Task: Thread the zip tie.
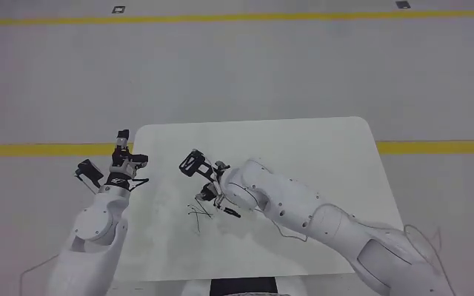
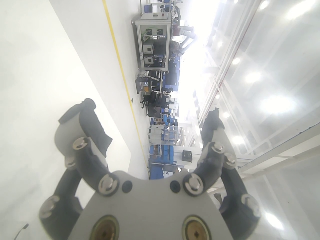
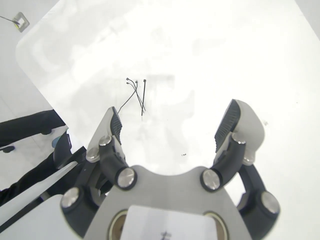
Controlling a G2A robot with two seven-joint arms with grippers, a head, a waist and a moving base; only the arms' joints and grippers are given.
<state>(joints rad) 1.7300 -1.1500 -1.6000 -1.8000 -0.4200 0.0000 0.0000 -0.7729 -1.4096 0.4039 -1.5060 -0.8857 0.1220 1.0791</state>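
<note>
Several thin black zip ties (image 1: 198, 213) lie loose and crossed on the white table (image 1: 311, 155), near its front left part. In the right wrist view the zip ties (image 3: 137, 93) lie flat just beyond the fingertips. My right gripper (image 1: 215, 201) hovers close above and beside them, and this gripper (image 3: 172, 107) is open with nothing between its ribbed pads. My left gripper (image 1: 126, 152) hangs at the table's left edge, apart from the ties. That gripper (image 2: 150, 113) is open and empty, pointing out along the table edge toward the room.
The table's left edge (image 2: 82, 58) runs right beside my left gripper. The white tabletop (image 3: 200, 38) stretches wide behind and to the right of the ties. A tiny dark speck (image 3: 184, 154) lies on the table near my right gripper.
</note>
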